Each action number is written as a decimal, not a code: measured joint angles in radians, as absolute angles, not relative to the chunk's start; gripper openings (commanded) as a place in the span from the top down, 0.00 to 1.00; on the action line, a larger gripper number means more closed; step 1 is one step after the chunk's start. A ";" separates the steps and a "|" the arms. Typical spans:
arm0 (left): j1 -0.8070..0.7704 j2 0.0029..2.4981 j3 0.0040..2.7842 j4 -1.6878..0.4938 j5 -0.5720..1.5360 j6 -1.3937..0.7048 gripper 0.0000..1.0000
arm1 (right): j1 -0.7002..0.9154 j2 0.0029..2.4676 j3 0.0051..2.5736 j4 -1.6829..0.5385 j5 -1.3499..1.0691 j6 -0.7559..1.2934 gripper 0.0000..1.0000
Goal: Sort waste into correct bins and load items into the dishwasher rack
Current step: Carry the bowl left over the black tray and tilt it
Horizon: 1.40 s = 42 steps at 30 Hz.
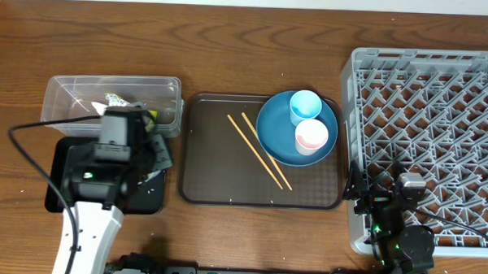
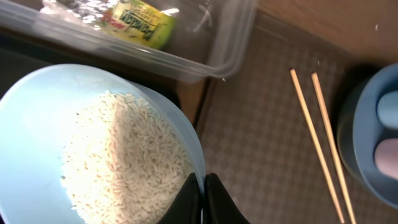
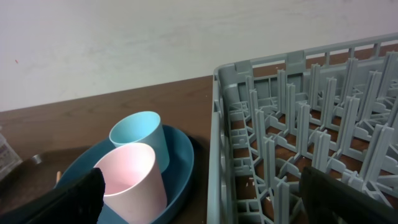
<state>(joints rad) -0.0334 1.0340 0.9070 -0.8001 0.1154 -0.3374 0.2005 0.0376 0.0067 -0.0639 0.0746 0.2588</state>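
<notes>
Wooden tabletop (image 1: pixel 231 39) carries the rack (image 1: pixel 428 119) right of the brown tray (image 1: pixel 210 176), the plate (image 1: pixel 270 136) on its right end, and left of it your left claw (image 2: pixel 200 186) pinching the rim of the bowl (image 2: pixel 37 124) of rice (image 2: pixel 124 155), while your right claw (image 3: pixel 205 193) gapes empty.

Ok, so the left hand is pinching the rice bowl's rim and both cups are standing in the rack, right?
Not quite. The left hand does pinch the rim of the bowl, but the light blue cup and the pink cup stand on the blue plate, beside the rack, not in it. The overhead view shows this.
</notes>
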 measured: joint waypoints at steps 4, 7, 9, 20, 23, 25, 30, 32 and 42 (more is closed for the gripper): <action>0.105 1.034 0.907 -0.801 0.228 -0.285 0.94 | 0.200 0.038 0.007 -0.064 0.075 0.259 0.01; 0.202 1.034 0.907 -0.801 0.316 -0.250 0.94 | 0.200 0.038 0.007 -0.064 0.075 0.259 0.01; 0.268 1.034 0.907 -0.801 0.384 -0.229 0.94 | 0.200 0.038 0.007 -0.064 0.075 0.259 0.01; 0.551 1.060 0.907 -0.804 0.697 -0.121 0.94 | 0.200 0.038 0.007 -0.064 0.075 0.259 0.01; 0.606 1.081 0.907 -0.804 0.768 -0.090 0.94 | 0.200 0.038 0.007 -0.064 0.075 0.259 0.01; 0.636 1.095 0.907 -0.804 0.807 -0.073 0.94 | 0.200 0.038 0.007 -0.064 0.075 0.259 0.01; 0.720 1.147 0.905 -0.803 0.931 -0.021 0.94 | 0.200 0.038 0.007 -0.064 0.075 0.259 0.01; 0.756 1.173 0.899 -0.803 0.994 0.012 0.94 | 0.200 0.038 0.007 -0.064 0.075 0.259 0.01; 0.920 1.285 0.828 -0.803 1.283 0.168 0.94 | 0.200 0.038 0.007 -0.064 0.075 0.259 0.01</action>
